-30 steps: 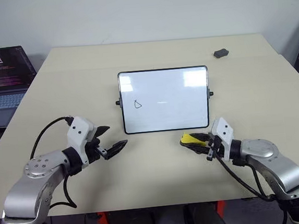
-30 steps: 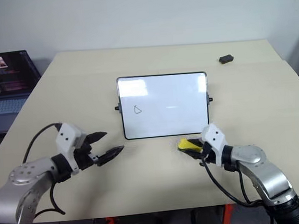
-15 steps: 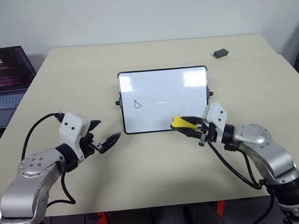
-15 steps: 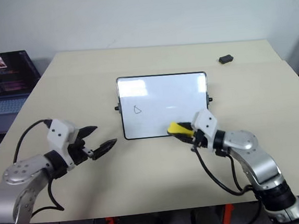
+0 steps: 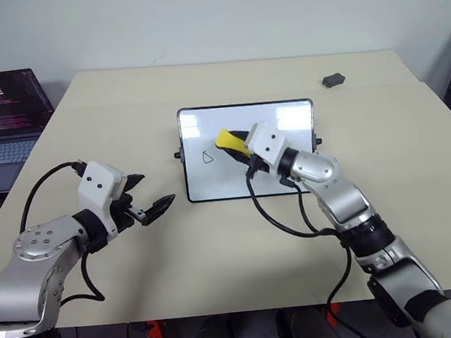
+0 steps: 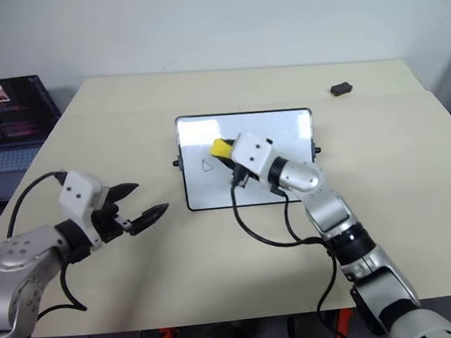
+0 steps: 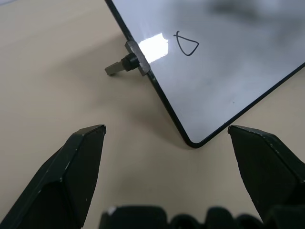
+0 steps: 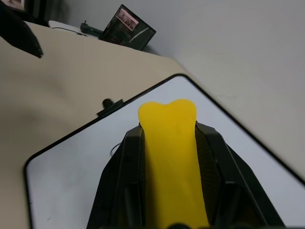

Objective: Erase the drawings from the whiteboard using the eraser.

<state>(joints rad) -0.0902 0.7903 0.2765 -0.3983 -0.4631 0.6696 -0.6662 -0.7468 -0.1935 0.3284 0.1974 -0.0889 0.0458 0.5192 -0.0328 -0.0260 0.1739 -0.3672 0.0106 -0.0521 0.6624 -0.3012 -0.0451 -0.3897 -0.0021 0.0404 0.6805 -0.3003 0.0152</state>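
Your left gripper (image 5: 152, 209) hangs near you with fingers spread, holding nothing, just short of the whiteboard (image 5: 290, 179). Your right gripper (image 5: 238, 146) is clamped on the eraser (image 5: 229, 141), poised over the board. Lower it flat onto the triangle-like drawing (image 5: 207, 157) beside it and wipe firmly.

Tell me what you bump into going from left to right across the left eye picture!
Laptop → left gripper → little triangle drawing → yellow eraser, pinched in the right gripper over the whiteboard → dark grey lump on the table.
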